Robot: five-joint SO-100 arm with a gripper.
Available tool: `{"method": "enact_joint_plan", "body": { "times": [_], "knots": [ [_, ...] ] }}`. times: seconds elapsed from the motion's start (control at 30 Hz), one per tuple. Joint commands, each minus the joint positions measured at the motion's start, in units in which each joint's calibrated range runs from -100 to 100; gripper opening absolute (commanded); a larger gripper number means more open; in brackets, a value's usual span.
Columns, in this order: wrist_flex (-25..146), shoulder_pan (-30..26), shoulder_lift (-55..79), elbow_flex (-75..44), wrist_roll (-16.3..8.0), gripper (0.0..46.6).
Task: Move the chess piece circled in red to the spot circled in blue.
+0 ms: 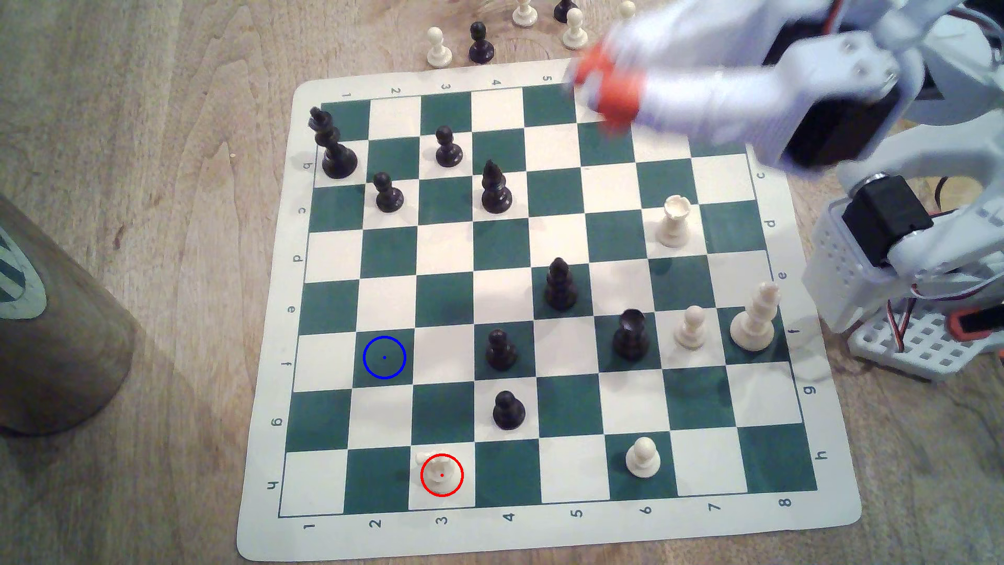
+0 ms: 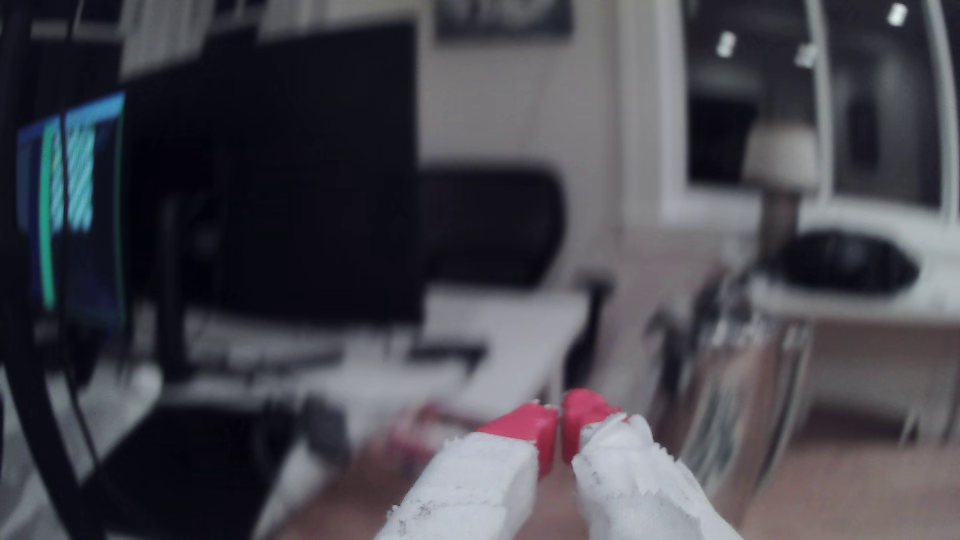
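Gripper [image 1: 600,89], tips pinched together and empty, sits far from the light, tippable cream knight [image 1: 441,474]; grasp its narrow head.

The board [image 1: 543,304] is checkered dark green and cream with a cream border. The knight [image 1: 441,471] is cream inside a red ring; a blue ring [image 1: 384,357] marks a green square. The gripper [image 2: 560,433] is white with red tips
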Motion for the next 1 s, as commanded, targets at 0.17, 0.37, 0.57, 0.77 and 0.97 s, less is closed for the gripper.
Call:
{"method": "enact_joint_plan", "body": {
  "times": [0.17,0.37,0.57,0.77,0.97],
  "knots": [
    [15.8,-3.3,23.5,-15.9,-4.5,1.2],
    [19.0,-4.8,33.2,-21.4,-7.1,2.8],
    [22.7,-3.4,44.4,-26.6,-8.4,7.3],
    [21.3,-2.6,49.8,-29.4,-12.1,12.0],
    [21.2,-2.4,55.5,-34.3,-13.1,9.9]
  ]
}}
